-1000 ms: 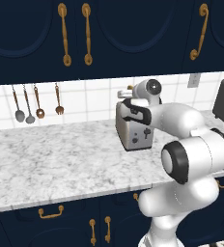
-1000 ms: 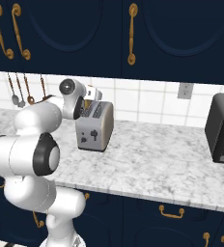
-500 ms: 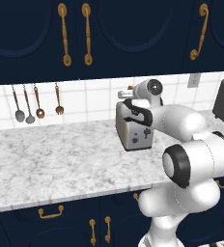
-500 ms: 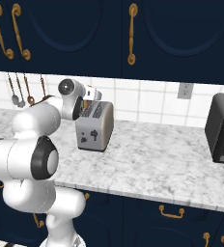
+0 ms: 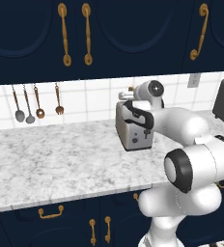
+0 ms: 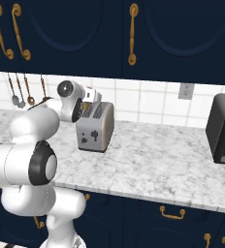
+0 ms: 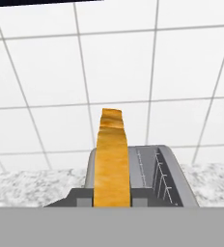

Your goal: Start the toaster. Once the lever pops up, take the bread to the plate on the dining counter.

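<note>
Bread (image 7: 112, 161) held between pincer's fingers, above toaster (image 7: 147, 178). Plate delivery remains.

Two base cameras behind arm, either side, both facing the boxy silver-grey toaster (image 5: 134, 128) (image 6: 95, 127). Hand camera close above its slots (image 7: 150, 176), facing the tiled wall.

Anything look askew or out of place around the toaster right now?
Nothing stands out. The small silver-grey two-slot toaster stands upright on the marbled worktop, and the golden-tan bread slice is held in the gripper, above the slots. No spills or damage visible.
</note>
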